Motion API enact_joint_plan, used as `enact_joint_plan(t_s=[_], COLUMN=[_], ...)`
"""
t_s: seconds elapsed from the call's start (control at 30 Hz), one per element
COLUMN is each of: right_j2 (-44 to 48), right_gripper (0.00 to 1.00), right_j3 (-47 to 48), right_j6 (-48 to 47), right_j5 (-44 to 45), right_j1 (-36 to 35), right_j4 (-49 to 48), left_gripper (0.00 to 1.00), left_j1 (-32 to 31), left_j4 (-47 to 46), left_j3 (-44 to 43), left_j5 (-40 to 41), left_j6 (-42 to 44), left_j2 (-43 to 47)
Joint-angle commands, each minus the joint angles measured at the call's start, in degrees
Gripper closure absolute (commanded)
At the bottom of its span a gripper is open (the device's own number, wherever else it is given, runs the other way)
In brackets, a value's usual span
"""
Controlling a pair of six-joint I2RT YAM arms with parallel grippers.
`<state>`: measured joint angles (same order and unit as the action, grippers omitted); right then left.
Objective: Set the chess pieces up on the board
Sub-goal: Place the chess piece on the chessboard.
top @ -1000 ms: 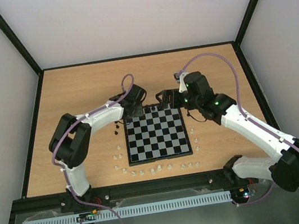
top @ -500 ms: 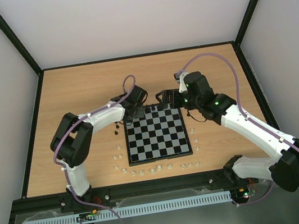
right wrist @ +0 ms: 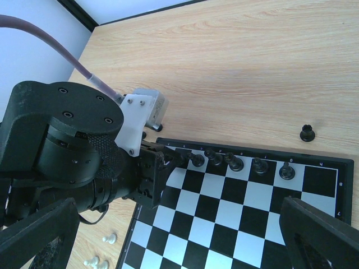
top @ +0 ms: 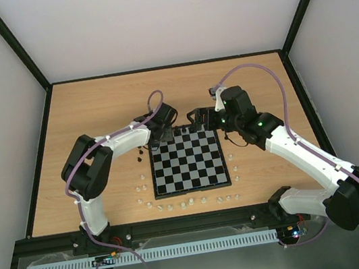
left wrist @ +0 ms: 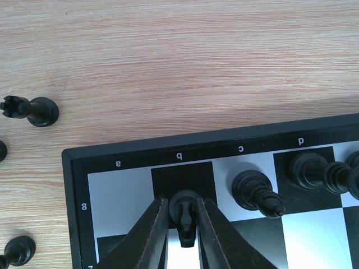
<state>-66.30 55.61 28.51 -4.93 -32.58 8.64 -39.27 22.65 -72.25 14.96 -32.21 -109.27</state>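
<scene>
The board (top: 192, 168) lies mid-table between both arms. My left gripper (left wrist: 184, 202) is at its far left corner, its fingers (left wrist: 154, 230) pressed against both sides of a black knight (left wrist: 186, 221) that stands on the dark b8 square; I see no gap. On the same back row stand a black bishop (left wrist: 255, 193) and more black pieces (left wrist: 314, 171). Loose black pieces (left wrist: 31, 109) rest on the wood left of the board. My right gripper (right wrist: 178, 204) hovers wide open over the far right part of the board, holding nothing.
Small white pieces (top: 170, 206) line the table along the board's left, near and right sides. One black piece (right wrist: 306, 133) stands on the wood beyond the board's far edge. The left arm's wrist (right wrist: 61, 145) fills the right wrist view's left side.
The left arm has shifted only slightly, its gripper staying at the board's far left corner. The right arm has not moved.
</scene>
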Motion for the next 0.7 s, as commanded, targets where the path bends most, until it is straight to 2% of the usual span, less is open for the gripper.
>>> enact_joint_plan(t_s=[0.0,0.67], right_j2=[1.4,1.0], right_gripper=[0.01,0.01], right_j3=[-0.6,-0.8], right_j6=[0.1,0.1], right_j5=[-0.6,-0.4], right_j1=[0.2,0.2], right_j4=[-0.9,-1.0], left_gripper=[0.81,0.81], left_j1=[-0.3,-0.3], left_j4=[0.7,0.1], left_j3=[-0.6,-2.4], left_j5=[1.3,2.1], left_j6=[-0.2,0.7], left_j2=[-0.9,-2.1])
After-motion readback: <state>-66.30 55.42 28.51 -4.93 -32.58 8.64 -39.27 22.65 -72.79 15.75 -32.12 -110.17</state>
